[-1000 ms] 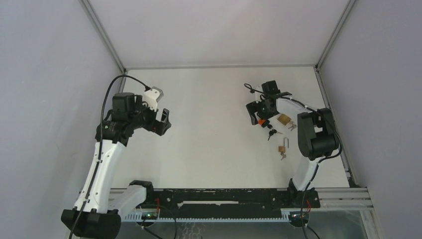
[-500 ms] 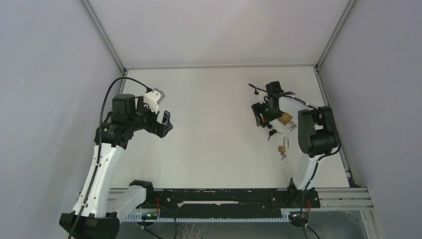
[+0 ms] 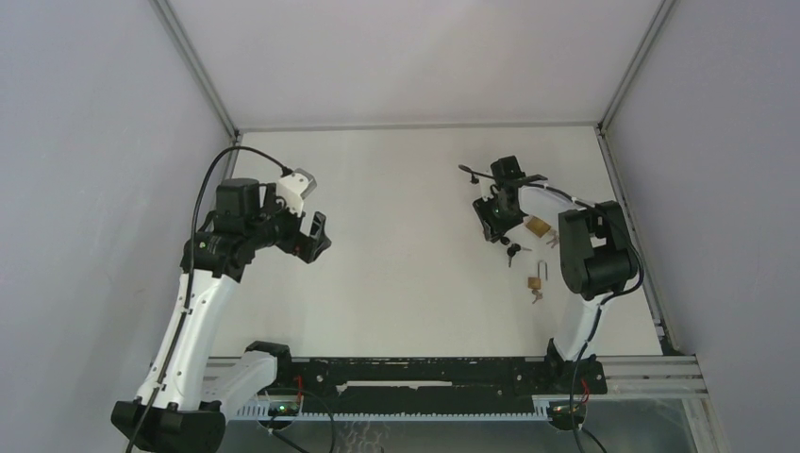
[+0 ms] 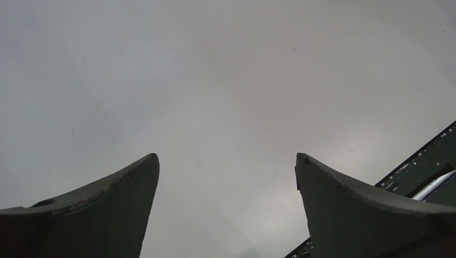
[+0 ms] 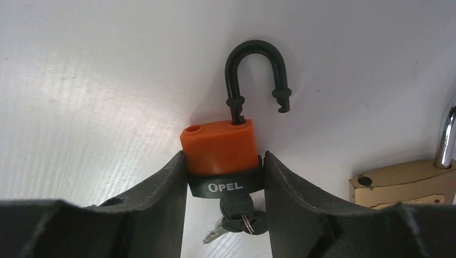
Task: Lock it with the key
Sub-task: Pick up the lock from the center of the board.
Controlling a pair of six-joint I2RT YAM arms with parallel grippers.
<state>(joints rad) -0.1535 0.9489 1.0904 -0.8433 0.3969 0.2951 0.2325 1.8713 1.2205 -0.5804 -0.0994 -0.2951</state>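
My right gripper is shut on the body of an orange padlock with a black base marked OPEL. Its black shackle is open and points away from the wrist camera. A black-headed key sits in the lock's underside between my fingers, with a second key hanging from it. In the top view the right gripper is at the table's right side and hides the padlock. My left gripper is open and empty over the left side, with only bare table between its fingers in the left wrist view.
A brass padlock lies just right of my right gripper and shows in the right wrist view. A bunch of black-headed keys and a small brass padlock lie nearer the front. The enclosure's right wall is close.
My right gripper has shifted slightly over the padlock, and its orange body no longer shows in the top view. My left gripper has drifted a little to the right.
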